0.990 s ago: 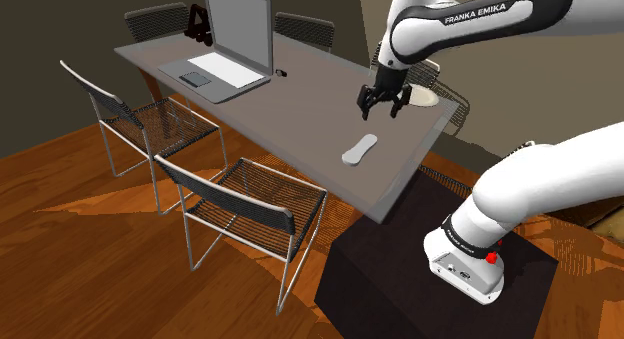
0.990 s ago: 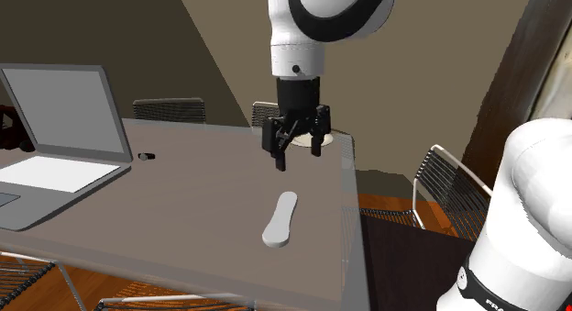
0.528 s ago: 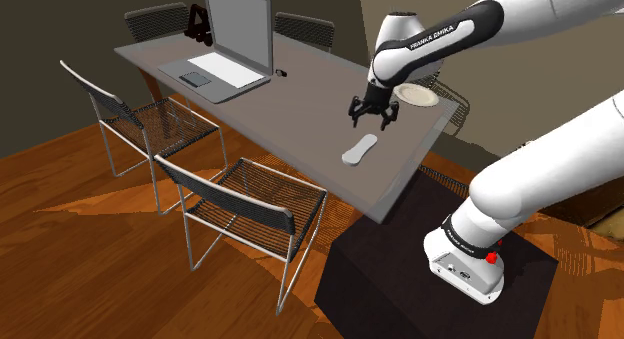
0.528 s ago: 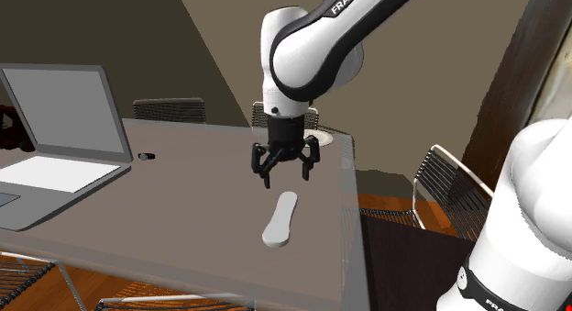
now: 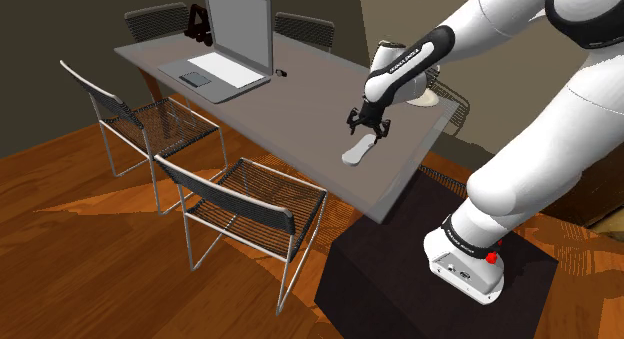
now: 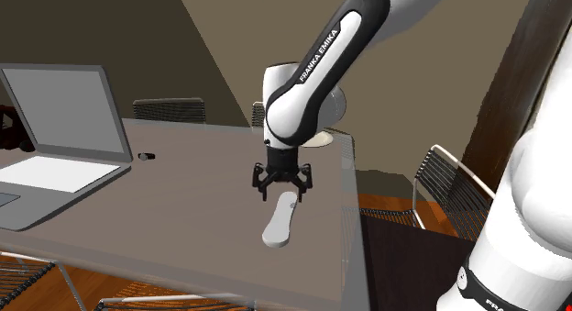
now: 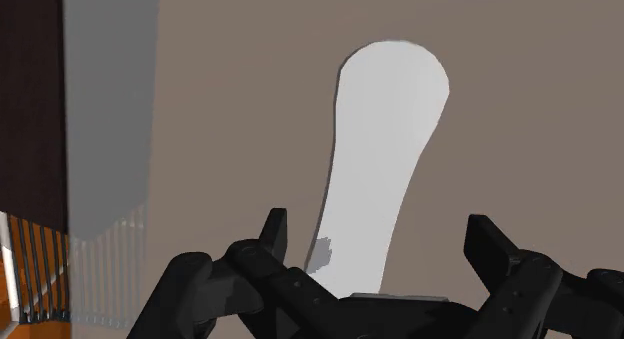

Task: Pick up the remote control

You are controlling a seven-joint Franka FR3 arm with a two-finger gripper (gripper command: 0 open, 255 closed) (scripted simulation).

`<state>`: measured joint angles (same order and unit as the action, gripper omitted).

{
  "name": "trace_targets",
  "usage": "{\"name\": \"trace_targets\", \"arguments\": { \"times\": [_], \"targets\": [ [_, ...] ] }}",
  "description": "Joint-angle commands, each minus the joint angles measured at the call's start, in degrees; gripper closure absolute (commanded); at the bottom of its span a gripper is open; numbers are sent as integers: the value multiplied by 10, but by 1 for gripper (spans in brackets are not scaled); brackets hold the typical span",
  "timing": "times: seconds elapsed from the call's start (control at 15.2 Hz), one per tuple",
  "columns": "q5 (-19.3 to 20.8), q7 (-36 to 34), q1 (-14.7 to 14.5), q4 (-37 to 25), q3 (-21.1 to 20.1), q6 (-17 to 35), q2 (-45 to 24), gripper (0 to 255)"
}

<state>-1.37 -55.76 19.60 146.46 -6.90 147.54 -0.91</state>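
Where the jaws stand: spread wide and pinching nothing, low over one end of the remote. In the wrist view a black tip sits on either side of it, with bare counter in both gaps.
Remote (image 7: 385,157): slim and white, lying flat near the counter edge that faces the stand. In the shoulder view its length runs from 7 to 1 o'clock (image 5: 358,150), and the jaws hang over the 1 o'clock end.
Line-up: the jaws close across the remote's narrow width, which looks right, so no twist seems needed.
Grip spot: a pinch this near the end would likely let the far end droop. Sliding a little toward 7 o'clock, closer to the middle, should balance it better.
Descent: the remote is thin, so the tips probably need to go almost to the counter (image 5: 300,117) before closing, or they may skid over its top.
Squeeze and lift: close evenly so neither tip shoves it sideways, then rise straight up.
Plate (image 5: 424,99): at 1 o'clock from the jaws, apart from them, no obstacle.
Laptop (image 5: 230,47): open, far off at 10 o'clock, well clear.
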Motion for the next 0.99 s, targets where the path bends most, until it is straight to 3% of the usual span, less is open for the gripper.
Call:
{"name": "trace_targets", "arguments": {
  "times": [0.0, 0.66, 0.73, 0.92],
  "targets": [
    [6, -40, 10, -10, 11, 36, -42, 0],
    [18, -50, 7, -12, 17, 100, -108, 0],
    [18, -50, 7, -11, 17, 101, -108, 255],
    [18, -50, 7, -11, 17, 101, -108, 255]
  ]
}}
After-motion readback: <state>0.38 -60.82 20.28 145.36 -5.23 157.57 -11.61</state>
